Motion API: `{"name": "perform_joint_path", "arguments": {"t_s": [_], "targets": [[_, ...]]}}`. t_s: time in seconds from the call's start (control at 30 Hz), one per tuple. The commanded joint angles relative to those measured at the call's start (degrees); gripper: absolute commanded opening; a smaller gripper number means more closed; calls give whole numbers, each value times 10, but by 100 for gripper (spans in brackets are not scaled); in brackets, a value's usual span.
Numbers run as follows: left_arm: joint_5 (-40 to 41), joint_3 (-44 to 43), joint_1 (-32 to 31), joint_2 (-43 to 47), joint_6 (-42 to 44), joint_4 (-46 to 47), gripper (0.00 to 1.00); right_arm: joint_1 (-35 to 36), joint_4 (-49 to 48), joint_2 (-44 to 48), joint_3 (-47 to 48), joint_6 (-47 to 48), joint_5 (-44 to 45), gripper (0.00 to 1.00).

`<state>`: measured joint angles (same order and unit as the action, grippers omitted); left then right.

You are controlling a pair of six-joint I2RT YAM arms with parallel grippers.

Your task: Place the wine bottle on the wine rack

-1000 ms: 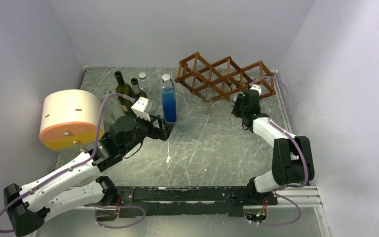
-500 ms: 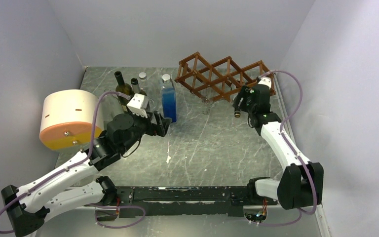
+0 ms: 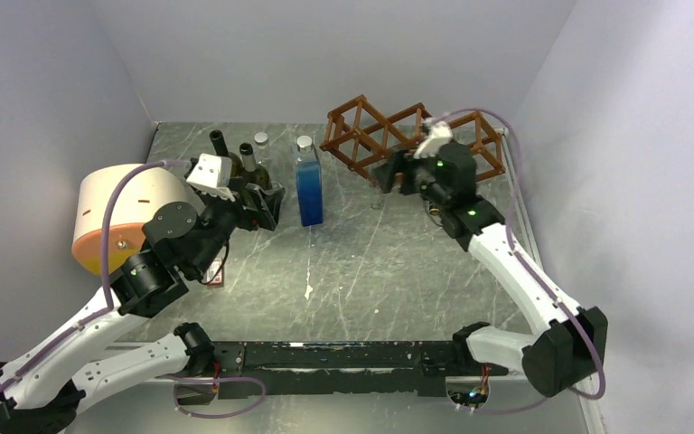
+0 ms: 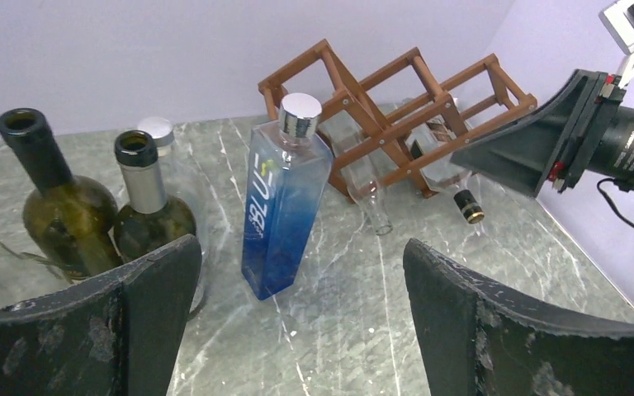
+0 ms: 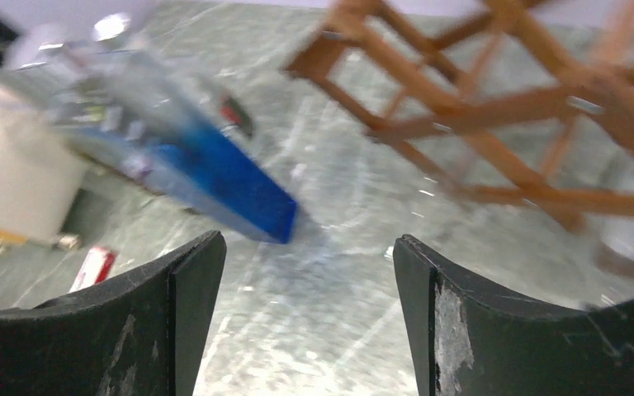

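The tall blue bottle [image 4: 285, 210] carries the white lettering "BLU" running up its side.

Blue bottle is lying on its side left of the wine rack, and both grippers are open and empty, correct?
No: the blue bottle stands upright, as the left wrist view shows. It is left of the wine rack, and the left gripper and right gripper are open and empty.

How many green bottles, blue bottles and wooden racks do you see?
Green bottles: 2
Blue bottles: 1
Wooden racks: 1
Total: 4
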<state>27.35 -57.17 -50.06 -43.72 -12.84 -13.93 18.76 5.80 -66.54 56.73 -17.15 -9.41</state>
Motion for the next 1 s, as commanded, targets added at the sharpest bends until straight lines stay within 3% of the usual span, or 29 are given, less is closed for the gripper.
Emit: {"name": "perform_joint_path", "arguments": {"t_s": [0.0,0.2,0.33,0.63,0.77,0.97], "targets": [[33,3,3,18,23,-12,96,131,-27,-43,70,60,73,79],[58,14,3,33,12,-12,95,228,-30,-118,150,50,156,81],[120,29,3,50,-36,-19,96,275,-29,-170,196,69,206,82],[197,100,3,83,-184,-54,97,308,-17,-279,287,90,297,82],[209,103,3,72,-210,-69,98,319,7,-328,332,96,360,82],[238,91,3,47,-243,-93,98,327,7,-370,355,103,374,81]]}}
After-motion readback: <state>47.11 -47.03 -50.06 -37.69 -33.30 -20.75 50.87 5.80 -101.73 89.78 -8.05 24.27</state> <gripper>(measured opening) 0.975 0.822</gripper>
